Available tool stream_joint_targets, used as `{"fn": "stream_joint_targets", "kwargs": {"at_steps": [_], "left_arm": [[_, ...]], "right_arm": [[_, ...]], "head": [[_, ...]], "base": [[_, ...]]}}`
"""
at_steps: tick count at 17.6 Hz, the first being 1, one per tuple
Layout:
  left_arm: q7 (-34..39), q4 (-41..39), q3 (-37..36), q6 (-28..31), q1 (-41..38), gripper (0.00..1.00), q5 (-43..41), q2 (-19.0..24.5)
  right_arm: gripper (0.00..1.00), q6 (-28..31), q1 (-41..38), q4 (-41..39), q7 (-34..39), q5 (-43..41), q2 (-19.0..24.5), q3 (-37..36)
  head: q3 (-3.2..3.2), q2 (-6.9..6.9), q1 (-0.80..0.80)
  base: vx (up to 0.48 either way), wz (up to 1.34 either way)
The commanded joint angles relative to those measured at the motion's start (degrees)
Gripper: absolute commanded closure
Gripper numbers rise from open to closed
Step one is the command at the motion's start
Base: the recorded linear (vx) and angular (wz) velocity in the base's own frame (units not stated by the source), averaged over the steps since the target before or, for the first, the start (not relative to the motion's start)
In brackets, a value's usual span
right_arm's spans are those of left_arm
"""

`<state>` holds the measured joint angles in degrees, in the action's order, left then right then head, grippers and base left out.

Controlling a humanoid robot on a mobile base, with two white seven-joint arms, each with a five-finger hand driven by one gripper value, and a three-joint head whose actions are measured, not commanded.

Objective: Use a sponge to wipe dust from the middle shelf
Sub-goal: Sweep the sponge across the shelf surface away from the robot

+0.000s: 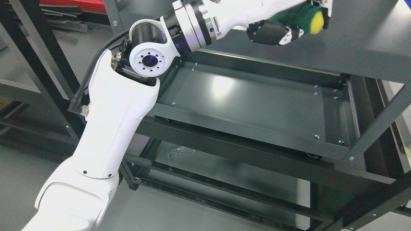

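Your left hand (285, 27) is clamped around the green and yellow sponge (303, 17), holding it at the top right, above the upper shelf (353, 48), not the middle shelf (250, 106) below. That tray sits bare and glossy beneath the arm, so you probably need to bring the sponge down into it before wiping.

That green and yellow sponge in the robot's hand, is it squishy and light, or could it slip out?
The sponge looks soft: a fuzzy green scrub layer over yellow foam, so it probably gives under pressure. It is likely light, since the left hand holds it up at the top shelf with fingers alone. The rough green face should resist slipping, though the grip is partly cut off by the frame.
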<state>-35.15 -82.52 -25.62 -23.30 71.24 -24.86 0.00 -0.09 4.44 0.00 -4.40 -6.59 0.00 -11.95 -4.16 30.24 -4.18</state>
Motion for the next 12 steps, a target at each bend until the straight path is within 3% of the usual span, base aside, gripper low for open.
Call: {"fn": "stream_joint_targets", "kwargs": {"at_steps": [1, 5, 12], "left_arm": [[0.17, 3.15, -14.62, -1.3, 2.06, 0.99, -0.98, 1.0], [-0.18, 3.15, -13.77, -2.1, 2.06, 0.99, -3.61, 1.0], [-5.27, 0.52, 0.38, -7.01, 1.44, 0.99, -7.4, 1.0]], "right_arm": [[0.0, 4.13, -0.05, -1.0, 0.27, 0.0, -1.0, 0.0], [0.0, 4.13, -0.05, -1.0, 0.18, 0.0, -1.0, 0.0], [0.0, 4.13, -0.05, -1.0, 0.27, 0.0, -1.0, 0.0]], "head": [[0.0, 0.0, 0.0], [0.0, 0.0, 0.0], [0.0, 0.0, 0.0]], "base": [[0.002, 0.14], [-0.002, 0.08], [0.001, -0.02]]}}
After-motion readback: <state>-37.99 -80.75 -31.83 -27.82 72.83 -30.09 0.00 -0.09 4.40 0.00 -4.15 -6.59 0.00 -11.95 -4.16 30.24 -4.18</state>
